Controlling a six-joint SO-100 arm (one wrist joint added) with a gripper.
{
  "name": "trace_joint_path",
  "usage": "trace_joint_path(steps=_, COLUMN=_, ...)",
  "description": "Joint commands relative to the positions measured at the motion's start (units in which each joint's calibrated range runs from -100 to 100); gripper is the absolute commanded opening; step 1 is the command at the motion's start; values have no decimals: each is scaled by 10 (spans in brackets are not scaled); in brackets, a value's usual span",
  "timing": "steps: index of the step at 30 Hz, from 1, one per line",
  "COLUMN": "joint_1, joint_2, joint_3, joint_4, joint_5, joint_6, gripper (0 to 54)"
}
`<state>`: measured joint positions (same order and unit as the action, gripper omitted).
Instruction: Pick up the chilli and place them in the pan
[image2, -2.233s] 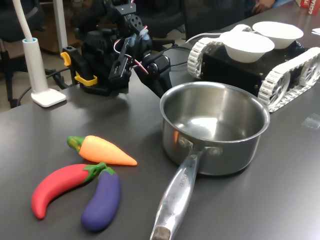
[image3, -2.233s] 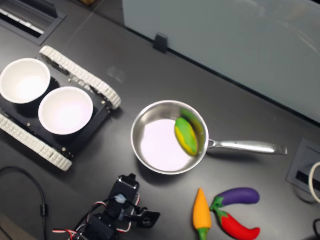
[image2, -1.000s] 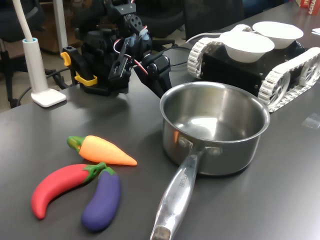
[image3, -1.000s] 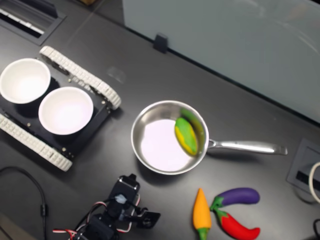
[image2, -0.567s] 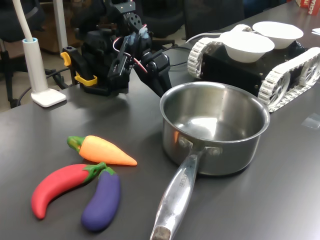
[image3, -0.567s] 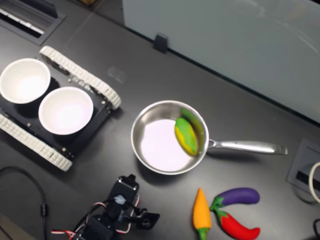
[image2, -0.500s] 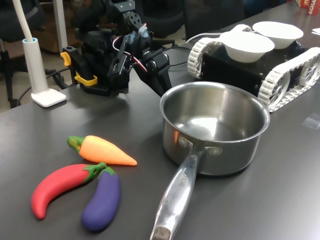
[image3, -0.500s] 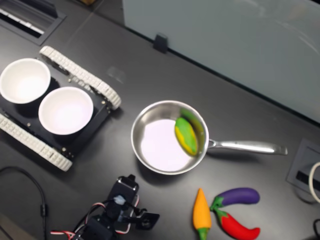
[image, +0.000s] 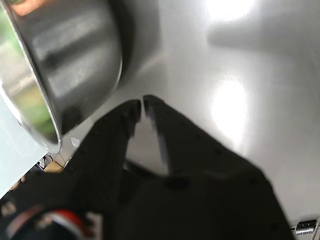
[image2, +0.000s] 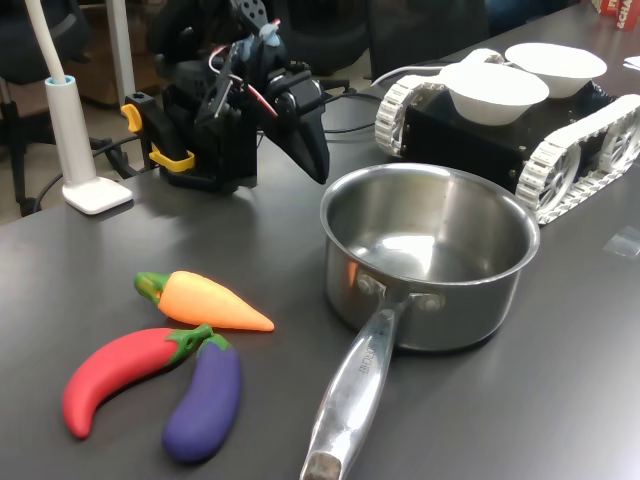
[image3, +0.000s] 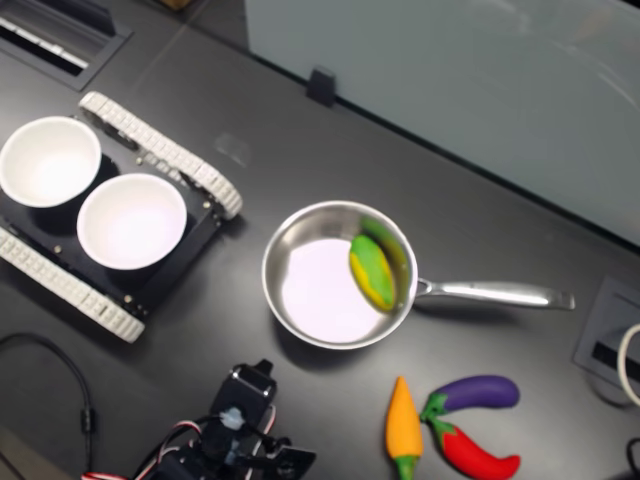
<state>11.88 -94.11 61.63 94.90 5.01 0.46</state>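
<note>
Your arm (image2: 225, 110), in the upper left of the first exterior view, is all black plastic, blocky segments joined by servo housings, with thin red and white wires looping across the joints. Its pincer (image2: 312, 160) ends in two long, tapering black fingers (image: 172, 145). Yellow clamp pieces (image2: 172, 158) sit at its base.
</note>
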Motion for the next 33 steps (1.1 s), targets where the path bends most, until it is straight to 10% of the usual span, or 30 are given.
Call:
trace_joint_path(steps=1, joint_1=20, joint_2=22, joint_3=-62, joint_4=8, joint_5=3, joint_6=-3, gripper=0)
trace_joint_path(steps=33, joint_1=207, joint_2=197, joint_3=-370, joint_4=48, joint_5=-6, joint_6=-1, gripper=0)
